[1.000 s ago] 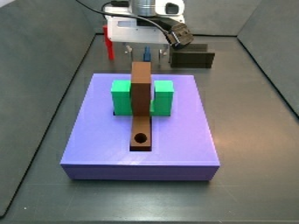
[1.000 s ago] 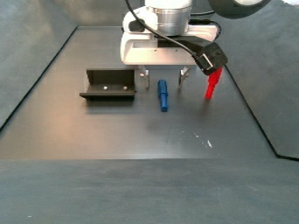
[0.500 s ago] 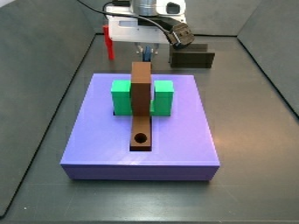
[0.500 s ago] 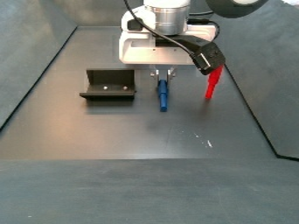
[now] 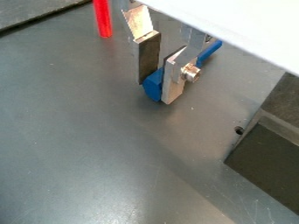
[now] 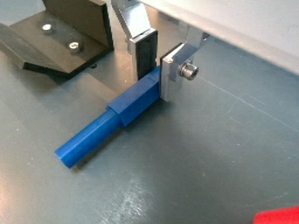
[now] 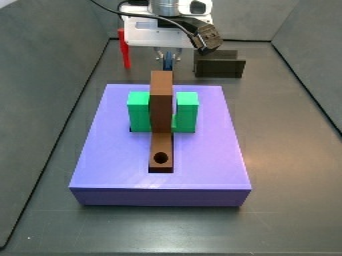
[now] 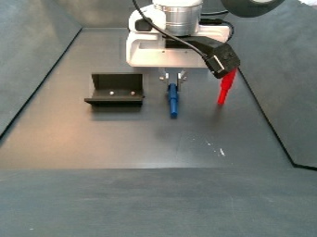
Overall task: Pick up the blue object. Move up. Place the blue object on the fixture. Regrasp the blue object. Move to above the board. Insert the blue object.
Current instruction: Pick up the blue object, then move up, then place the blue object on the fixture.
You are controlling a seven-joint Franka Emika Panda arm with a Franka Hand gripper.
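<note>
The gripper (image 6: pixel 149 63) is down low on the floor, with its two silver fingers (image 6: pixel 176 66) on either side of one end of the blue object (image 6: pixel 111 121); the blue object lies flat on the grey floor, and the rest of it sticks out past the fingers; the fingers are closed around it and squeeze it; in a side view the gripper (image 8: pixel 175 78) sits right over the top end of the blue object (image 8: pixel 172 100), with the red peg (image 8: pixel 224 88) just beside it and the fixture (image 8: pixel 115 90) near on its other side, with nothing in it; in a side view the board (image 7: pixel 163 150) is well apart from all this, with its green block (image 7: pixel 162 111) and its brown bar (image 7: pixel 162 120), and the round hole is still open; so I think the job is only at the very first step, the picking up; lifting, putting it on the fixture, grabbing it again, going over the board and pushing it in are all left to do.
</note>
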